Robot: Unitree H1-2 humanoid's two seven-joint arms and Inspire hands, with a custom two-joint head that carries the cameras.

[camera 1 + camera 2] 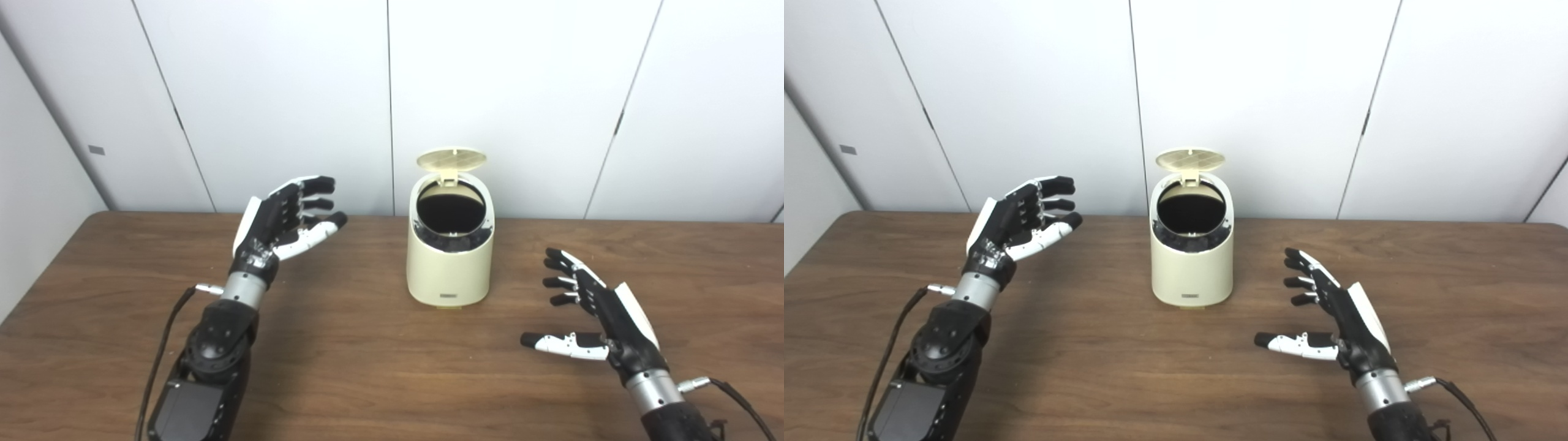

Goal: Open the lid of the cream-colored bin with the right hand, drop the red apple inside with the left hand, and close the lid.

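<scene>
Bin (450, 269) on table (367, 367), lid (452, 158) raised; left hand (282, 223) and right hand (588, 312) flank it, fingers apart, holding nothing

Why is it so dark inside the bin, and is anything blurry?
In both eye views the bin has its lid up, yet the hole looks black because it has a black lining inside. In the right eye view the left hand and right hand look sharp, with soft shadows on the table.
</scene>
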